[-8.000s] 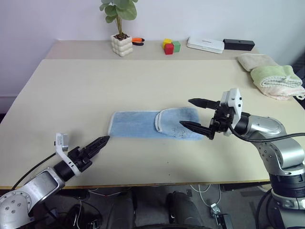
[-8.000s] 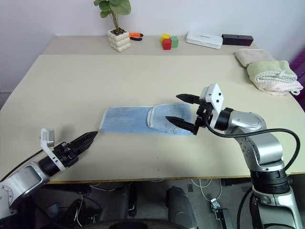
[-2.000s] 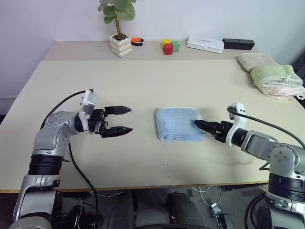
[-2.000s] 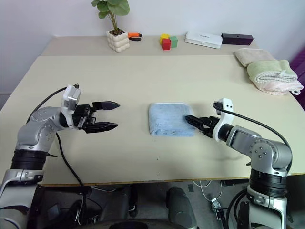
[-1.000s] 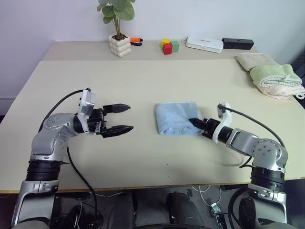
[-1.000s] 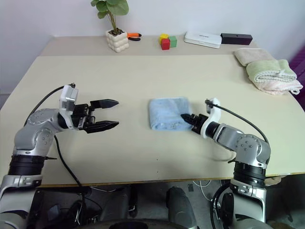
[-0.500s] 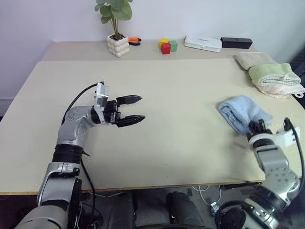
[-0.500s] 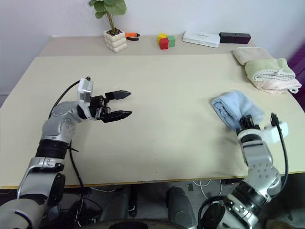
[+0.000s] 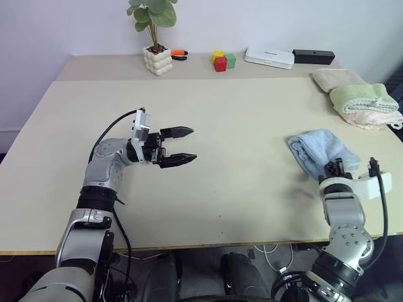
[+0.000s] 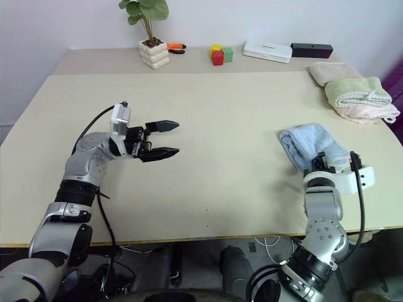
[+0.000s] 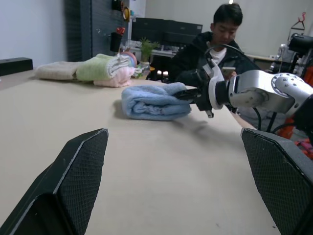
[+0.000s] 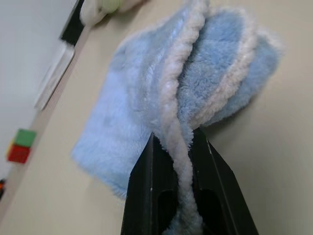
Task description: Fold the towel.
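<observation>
Over at the right, near edge of the surface [image 9: 252,119]: the towel [image 9: 320,151] lies as a folded blue bundle.
Towel axis: running from far-left to near-right, its near end reaching the right gripper [image 9: 334,168].
Right gripper: clenched on the towel's whitish hem, pinching it between both fingers.
Left gripper [image 9: 189,145]: fingers spread wide and holding nothing, hovering at mid-surface, pointing right toward the towel.
Nearer arm: the right, touching; the left is well apart.
Likely next: letting go, since the folding looks done.
</observation>
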`<state>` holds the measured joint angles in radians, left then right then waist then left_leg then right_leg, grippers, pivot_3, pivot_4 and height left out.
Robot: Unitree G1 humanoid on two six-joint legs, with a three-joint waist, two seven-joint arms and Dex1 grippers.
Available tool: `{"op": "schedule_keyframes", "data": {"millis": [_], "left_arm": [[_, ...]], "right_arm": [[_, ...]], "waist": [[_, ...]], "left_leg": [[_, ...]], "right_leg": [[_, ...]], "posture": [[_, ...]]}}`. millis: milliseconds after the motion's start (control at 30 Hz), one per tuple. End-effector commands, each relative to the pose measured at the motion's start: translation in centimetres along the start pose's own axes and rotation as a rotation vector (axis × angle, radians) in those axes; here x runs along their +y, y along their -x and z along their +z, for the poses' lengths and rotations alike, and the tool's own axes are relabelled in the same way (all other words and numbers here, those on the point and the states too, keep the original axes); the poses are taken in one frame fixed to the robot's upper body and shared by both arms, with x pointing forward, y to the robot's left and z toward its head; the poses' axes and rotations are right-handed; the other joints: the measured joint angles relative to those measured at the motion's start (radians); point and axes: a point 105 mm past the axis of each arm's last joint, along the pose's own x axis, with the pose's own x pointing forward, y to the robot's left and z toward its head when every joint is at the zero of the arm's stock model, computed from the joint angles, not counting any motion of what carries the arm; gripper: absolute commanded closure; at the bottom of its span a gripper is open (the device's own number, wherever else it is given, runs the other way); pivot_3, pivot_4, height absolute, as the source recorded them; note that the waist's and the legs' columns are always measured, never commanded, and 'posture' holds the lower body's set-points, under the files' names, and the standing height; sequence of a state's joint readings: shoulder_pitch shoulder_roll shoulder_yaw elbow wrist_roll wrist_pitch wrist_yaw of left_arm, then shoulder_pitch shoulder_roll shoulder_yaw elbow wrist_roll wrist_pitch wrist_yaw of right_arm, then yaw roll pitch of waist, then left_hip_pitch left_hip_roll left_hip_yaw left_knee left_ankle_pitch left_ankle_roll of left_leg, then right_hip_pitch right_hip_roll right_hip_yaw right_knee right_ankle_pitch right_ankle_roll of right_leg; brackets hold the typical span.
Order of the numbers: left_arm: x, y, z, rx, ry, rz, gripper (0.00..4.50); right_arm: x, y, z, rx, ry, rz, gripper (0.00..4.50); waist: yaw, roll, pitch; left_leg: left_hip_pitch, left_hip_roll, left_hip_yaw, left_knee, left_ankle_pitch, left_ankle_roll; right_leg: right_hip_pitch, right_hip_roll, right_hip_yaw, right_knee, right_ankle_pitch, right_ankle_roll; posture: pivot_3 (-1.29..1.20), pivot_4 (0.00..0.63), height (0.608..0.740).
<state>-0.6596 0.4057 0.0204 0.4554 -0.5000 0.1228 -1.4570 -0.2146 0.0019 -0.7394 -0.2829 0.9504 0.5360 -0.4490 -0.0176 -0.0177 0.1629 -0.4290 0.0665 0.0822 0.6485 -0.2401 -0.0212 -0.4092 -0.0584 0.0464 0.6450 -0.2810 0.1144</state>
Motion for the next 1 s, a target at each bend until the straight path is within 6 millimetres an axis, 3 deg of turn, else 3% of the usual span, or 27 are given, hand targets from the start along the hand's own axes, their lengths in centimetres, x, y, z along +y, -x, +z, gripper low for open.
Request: {"op": "schedule_keyframes", "data": {"millis": [33, 200, 300, 367, 500, 667, 767, 833, 867, 933, 1000], "left_arm": [[-0.2, -0.1, 0.8, -0.015, -0.042, 0.003, 0.0], [-0.4, 0.0, 0.6, -0.017, -0.044, 0.018, 0.0], [-0.4, 0.1, 0.5, -0.018, -0.045, 0.033, 0.0], [-0.4, 0.1, 0.5, -0.024, -0.04, 0.037, 0.0], [-0.3, -0.1, 0.6, -0.025, -0.049, 0.039, 0.0], [0.1, -0.3, 0.7, -0.031, -0.054, 0.041, 0.0], [0.3, -0.3, 0.8, -0.035, -0.057, 0.042, 0.0], [0.4, -0.2, 0.8, -0.031, -0.064, 0.048, 0.0], [0.5, -0.1, 0.8, -0.029, -0.071, 0.054, 0.0], [0.8, 0.4, 1.0, -0.021, -0.087, 0.078, 0.0], [0.9, 1.2, 1.0, 0.001, -0.103, 0.1, 0.0]], "right_arm": [[0.7, -0.1, 1.4, -0.038, 0.044, 0.037, 3.75], [0.1, -0.5, 2.5, -0.077, 0.076, 0.007, 1.51], [0.3, -0.6, 2.2, -0.045, 0.077, 0.026, 0.04], [0.5, -0.5, 3.2, -0.079, 0.072, 0.036, 0.04], [-2.2, -0.4, 6.6, -0.19, 0.211, -0.122, 0.04], [-0.7, -0.2, 8.9, -0.299, 0.312, -0.077, 0.04], [0.3, -0.4, 9.1, -0.308, 0.358, -0.031, 0.04], [1.9, -0.7, 8.8, -0.297, 0.43, 0.059, 0.04], [3.7, -0.8, 8.1, -0.275, 0.491, 0.163, 0.04], [8.8, 0.3, 4.8, -0.184, 0.752, 0.525, 0.04], [11.3, 2.9, 1.1, -0.049, 0.922, 0.848, 0.04]], "waist": [[-0.001, 0.0, 0.0], [-0.002, 0.0, 0.0], [0.0, 0.0, 0.0], [0.0, 0.0, 0.0], [0.006, 0.0, 0.0], [-0.002, 0.0, 0.0], [-0.002, 0.0, 0.0], [-0.002, 0.0, 0.0], [-0.002, 0.0, 0.0], [-0.003, 0.001, 0.001], [-0.004, 0.002, 0.001]], "left_leg": [[0.0, 0.0, 0.0, 0.0, 0.0, 0.0], [0.0, 0.0, 0.0, 0.0, 0.0, 0.0], [0.0, 0.0, 0.0, 0.0, 0.0, 0.0], [0.0, 0.0, 0.0, 0.0, 0.0, 0.0], [0.0, 0.0, 0.0, 0.0, 0.0, 0.0], [0.0, 0.0, 0.0, 0.0, 0.0, 0.0], [0.001, 0.0, 0.0, 0.0, 0.0, 0.0], [0.001, 0.0, 0.0, 0.0, 0.0, 0.0], [0.001, 0.0, 0.0, 0.0, 0.0, 0.0], [0.001, 0.0, 0.0, 0.0, 0.0, 0.0], [0.001, 0.0, 0.001, 0.0, 0.0, 0.0]], "right_leg": [[0.0, 0.0, 0.0, 0.0, 0.0, 0.0], [0.0, 0.0, 0.0, 0.0, 0.0, 0.0], [0.0, 0.0, 0.0, 0.0, 0.0, 0.0], [0.0, 0.0, 0.0, 0.0, 0.0, 0.0], [0.0, 0.0, 0.0, 0.0, 0.0, 0.0], [0.0, 0.0, 0.0, 0.0, 0.0, 0.0], [0.0, 0.001, 0.0, 0.0, 0.0, 0.0], [0.0, 0.001, 0.0, 0.0, 0.0, 0.0], [0.0, 0.001, 0.0, 0.0, 0.0, 0.0], [0.0, 0.001, 0.001, 0.0, 0.0, 0.0], [0.0, 0.001, 0.002, 0.0, 0.0, 0.0]], "posture": [[0.0, 0.15, 0.735], [0.0, 0.15, 0.735], [0.0, 0.15, 0.735], [0.0, 0.15, 0.735], [0.0, 0.15, 0.735], [0.0, 0.15, 0.735], [0.0, 0.15, 0.735], [0.0, 0.15, 0.735], [0.0, 0.15, 0.735], [0.0, 0.15, 0.735], [0.0, 0.15, 0.735]]}}
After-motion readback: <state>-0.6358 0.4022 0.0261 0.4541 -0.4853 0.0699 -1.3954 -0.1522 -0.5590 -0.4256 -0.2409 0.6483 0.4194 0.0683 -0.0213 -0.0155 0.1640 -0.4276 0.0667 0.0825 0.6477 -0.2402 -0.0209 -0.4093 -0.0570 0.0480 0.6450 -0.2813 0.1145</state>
